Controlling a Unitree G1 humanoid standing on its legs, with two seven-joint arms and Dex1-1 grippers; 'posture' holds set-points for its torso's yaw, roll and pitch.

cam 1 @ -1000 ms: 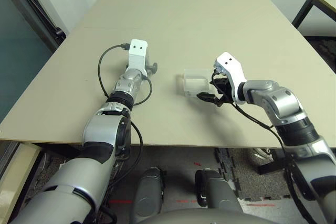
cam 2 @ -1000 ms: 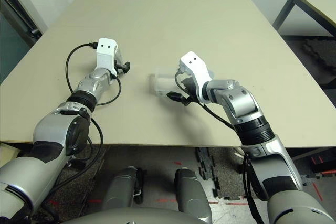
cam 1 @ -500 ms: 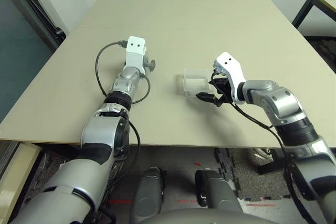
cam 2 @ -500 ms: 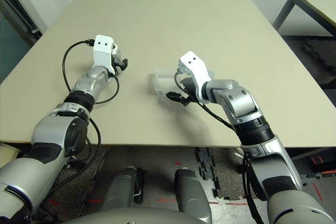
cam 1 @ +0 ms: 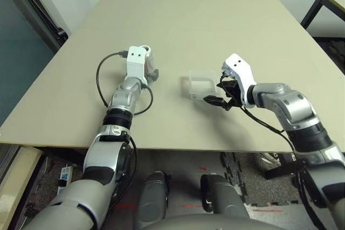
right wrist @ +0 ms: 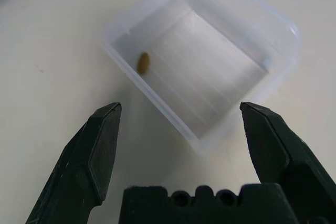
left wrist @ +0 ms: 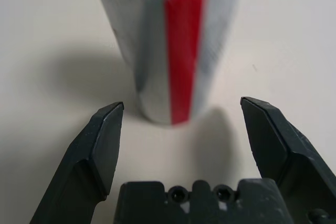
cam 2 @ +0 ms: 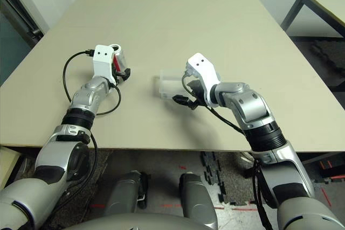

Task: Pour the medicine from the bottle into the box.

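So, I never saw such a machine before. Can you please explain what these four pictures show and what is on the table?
This is a humanoid robot with two arms at a beige table. Two pictures come from its head camera, looking down. The other two come from cameras on its wrists.

The left gripper is open, holding nothing. In front of it stands a silvery bottle with a red stripe.

The right gripper is also open and empty. In front of it lies a clear plastic box with one small brownish pill inside.
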